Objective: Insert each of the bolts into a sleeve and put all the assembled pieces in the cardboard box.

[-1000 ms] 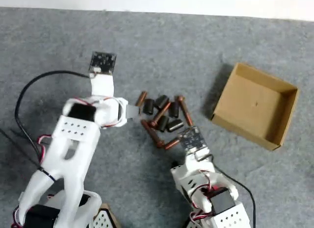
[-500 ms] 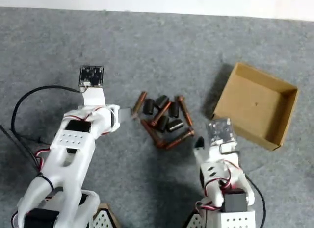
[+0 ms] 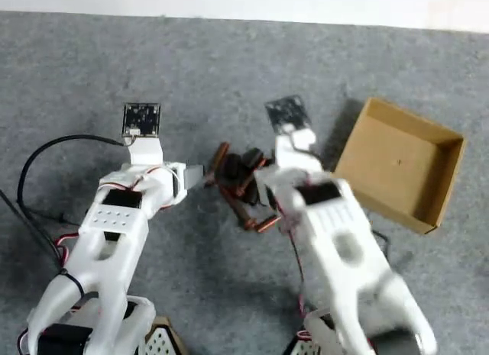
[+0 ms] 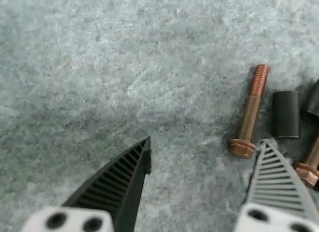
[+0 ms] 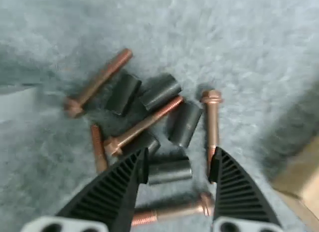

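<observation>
Hovering spread over the pile [image 3: 235,170] at mid-surface [image 3: 229,65], the right fingers [image 5: 119,187] should straddle one sleeve [image 5: 169,171] squarely, clear of neighbouring bolts [image 5: 142,123]; the left fingers [image 4: 124,182], also open, sit beside another bolt [image 4: 251,112].

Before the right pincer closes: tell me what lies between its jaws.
In the right wrist view, one black sleeve lies crosswise on the carpet, framed between the open jaws of the right pincer. A copper bolt lies just behind it, toward the wrist.
</observation>
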